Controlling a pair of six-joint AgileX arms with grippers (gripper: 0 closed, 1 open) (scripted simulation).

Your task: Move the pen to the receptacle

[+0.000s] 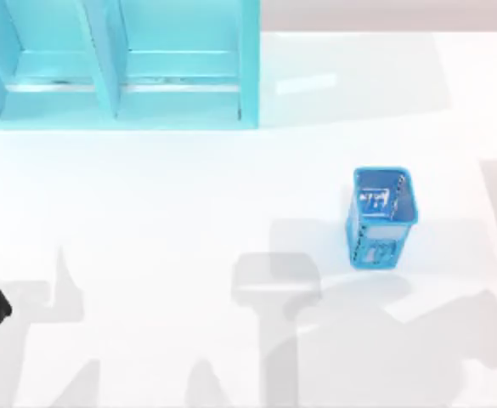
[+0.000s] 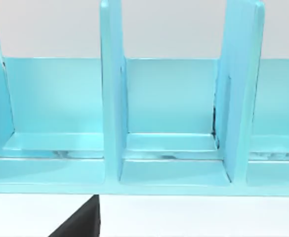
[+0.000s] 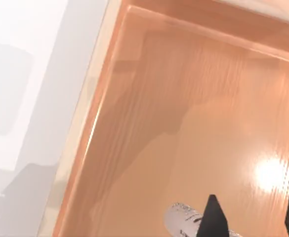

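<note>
In the top view, a blue cup [image 1: 382,218] is seen right of centre on the white tabletop [image 1: 189,221], a blue rack [image 1: 116,64] at upper left. In the left wrist view, the rack's compartments [image 2: 171,123] are faced. In the right wrist view, the right claw [image 3: 253,217] is seen with fingers apart above an orange tray [image 3: 193,113], the pen [image 3: 184,219] lying at the lower edge by one fingertip.
</note>
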